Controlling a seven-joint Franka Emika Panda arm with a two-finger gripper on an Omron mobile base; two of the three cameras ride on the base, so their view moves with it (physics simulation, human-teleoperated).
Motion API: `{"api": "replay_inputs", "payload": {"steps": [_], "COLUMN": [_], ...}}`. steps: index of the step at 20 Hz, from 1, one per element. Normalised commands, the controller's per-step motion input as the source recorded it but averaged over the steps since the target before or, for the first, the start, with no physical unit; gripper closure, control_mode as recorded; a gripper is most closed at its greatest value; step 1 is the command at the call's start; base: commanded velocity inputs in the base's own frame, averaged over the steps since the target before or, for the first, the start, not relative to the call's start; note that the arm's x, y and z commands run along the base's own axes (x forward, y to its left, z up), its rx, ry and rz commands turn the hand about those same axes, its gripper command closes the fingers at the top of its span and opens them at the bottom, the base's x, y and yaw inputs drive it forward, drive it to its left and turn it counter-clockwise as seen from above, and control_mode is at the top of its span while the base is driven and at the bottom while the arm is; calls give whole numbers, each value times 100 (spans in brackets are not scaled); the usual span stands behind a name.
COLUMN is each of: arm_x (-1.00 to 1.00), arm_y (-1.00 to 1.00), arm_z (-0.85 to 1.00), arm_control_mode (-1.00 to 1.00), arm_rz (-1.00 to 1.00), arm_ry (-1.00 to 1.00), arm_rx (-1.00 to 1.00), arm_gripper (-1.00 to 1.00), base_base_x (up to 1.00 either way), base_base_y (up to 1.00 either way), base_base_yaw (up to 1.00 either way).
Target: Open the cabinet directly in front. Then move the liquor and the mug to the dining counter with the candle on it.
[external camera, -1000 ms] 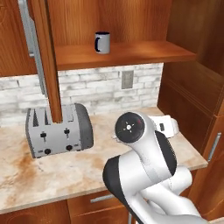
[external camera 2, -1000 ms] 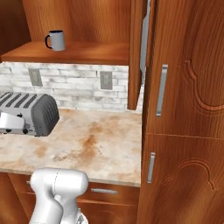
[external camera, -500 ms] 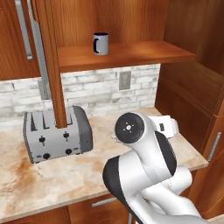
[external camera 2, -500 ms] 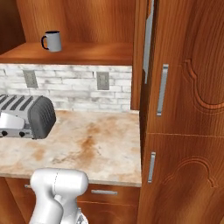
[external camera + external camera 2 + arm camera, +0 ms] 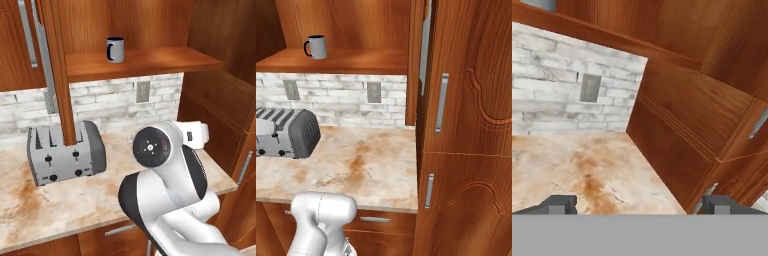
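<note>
- Nearest in the hand view, the pincer [image 5: 639, 205] is spread wide and holds nothing; its two dark tips sit far apart at 7 and 5 o'clock, over bare marbled table [image 5: 572, 165].
- In the left base view the arm [image 5: 170, 200] fills 5 o'clock, with its white elbow over the table's near right part.
- The toaster [image 5: 65, 152] stands on the table at 9 o'clock in that view, against the brick backsplash [image 5: 115, 102]; in the right base view it lies at the left edge.
- A tall wooden side panel [image 5: 687, 125] closes the table's right end; the hand view looks into that corner.
- A wall outlet [image 5: 143, 92] is set in the brick, right of the toaster.
- The cabinet [image 5: 140, 62] is open: its left door [image 5: 57, 70] is swung out edge-on above the toaster, and its right door [image 5: 418, 60] stands edge-on in the right base view.
- The mug [image 5: 115, 50] stands upright on the cabinet shelf at 12 o'clock in the left base view, at 11 o'clock in the right base view, well above and beyond the arm.
</note>
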Motion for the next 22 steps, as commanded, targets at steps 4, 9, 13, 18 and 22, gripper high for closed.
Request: {"api": "replay_inputs", "payload": {"steps": [4,9,13,18,22], "arm_x": [1,3,9,0,8], "arm_y": [0,0,0,-5,-26], "arm_z": [97,97,67,15,0], "arm_control_mode": [-100,-100,-100,-100,-100], "arm_rz": [0,0,1,20,30], "arm_ry": [-17,-15,-13,-16,-10], "arm_rx": [0,1,5,16,34], "arm_gripper": [-100,-100,-100,-100,-100], "base_base_x": [0,0,0,0,0], "base_base_y": [0,0,0,0,0], "base_base_yaw": [0,0,0,0,0]}}
